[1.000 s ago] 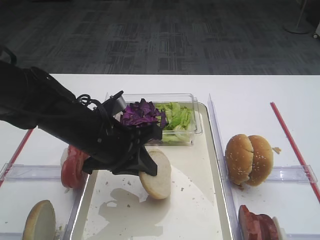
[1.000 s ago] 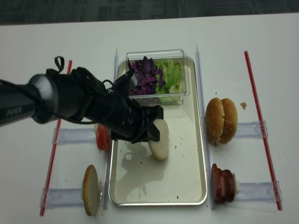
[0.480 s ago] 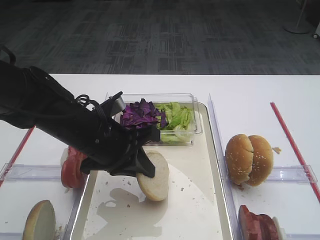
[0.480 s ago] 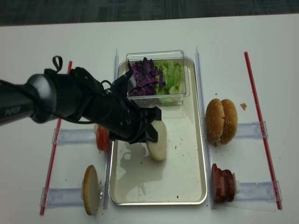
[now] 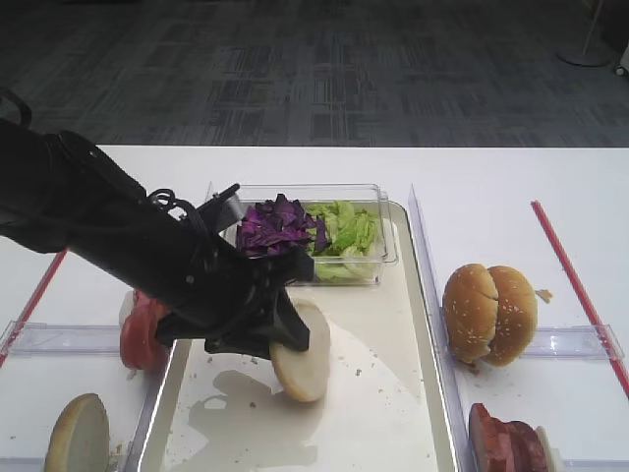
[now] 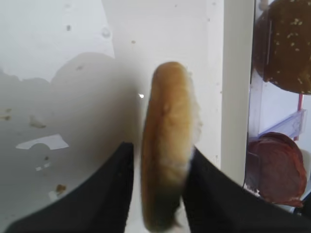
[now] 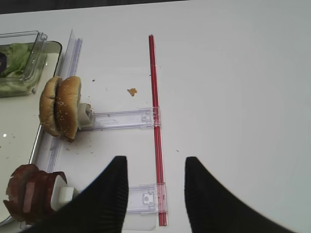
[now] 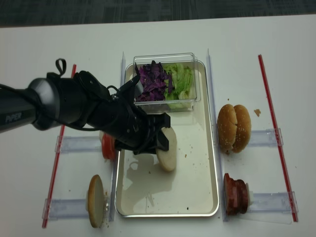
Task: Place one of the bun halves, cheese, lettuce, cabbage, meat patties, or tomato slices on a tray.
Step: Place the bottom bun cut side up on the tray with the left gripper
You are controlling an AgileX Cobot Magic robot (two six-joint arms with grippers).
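Exterior high view: tomato slices stand left of the tray; the left gripper, jaws slightly apart, flanks an on-edge bun half over the tray. A clear box of cabbage and lettuce sits just behind; sesame buns stand right. The right gripper hangs wide and empty.

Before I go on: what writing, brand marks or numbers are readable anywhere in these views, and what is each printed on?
"PIPER", in pale letters on the black left arm, overhead view; the first letter sits at the frame edge, so it is only partly legible.
Nothing else is readable: no print shows on the tray, the clear plastic box, the red strips or the clear holders.
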